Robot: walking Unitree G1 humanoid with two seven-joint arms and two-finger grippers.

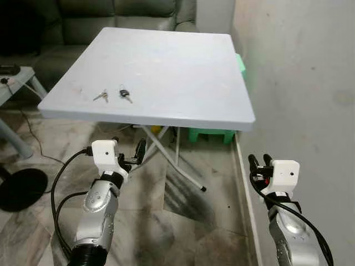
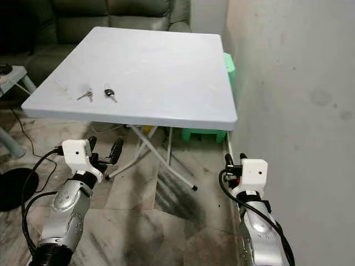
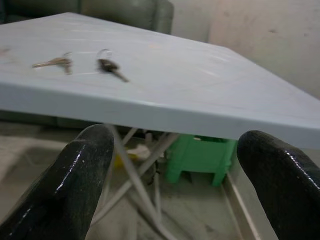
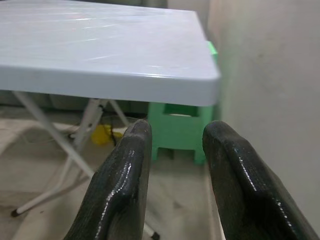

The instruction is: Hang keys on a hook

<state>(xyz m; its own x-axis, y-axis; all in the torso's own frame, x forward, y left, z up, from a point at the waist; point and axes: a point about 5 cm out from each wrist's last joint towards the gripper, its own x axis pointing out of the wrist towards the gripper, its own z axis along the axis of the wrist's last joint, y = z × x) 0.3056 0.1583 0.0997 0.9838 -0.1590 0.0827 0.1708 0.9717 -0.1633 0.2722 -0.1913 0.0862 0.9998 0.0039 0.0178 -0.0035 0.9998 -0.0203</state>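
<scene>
**Keys wait near the counter's front edge, both grippers empty in front of it**

Two keys lie flat on the pale counter (image 1: 183, 77), near its front left corner and just beside each other without touching. The black key (image 1: 125, 94) has a dark head and a short blade with a thin ring; the silver key (image 1: 101, 96), on its left, is a small bunch of pale metal that nearly blends into the counter. No hook can be seen on the bare wall (image 1: 299, 72) to the right.

The left gripper (image 1: 128, 152) is held in front of the counter edge, a little above the height of its top, jaws spread wide with nothing between them. The right gripper (image 1: 260, 161) is by the wall, well apart from the keys, jaws parted a little and empty.

Risks, as a judgement: the keys lie flat and thin, so the jaws could slide them along the smooth top or off the front edge rather than lift them. Moving forward too low, the left gripper could knock the counter's lip. The green stool (image 1: 213, 134) and folding legs (image 1: 166, 152) crowd the floor beneath.
</scene>
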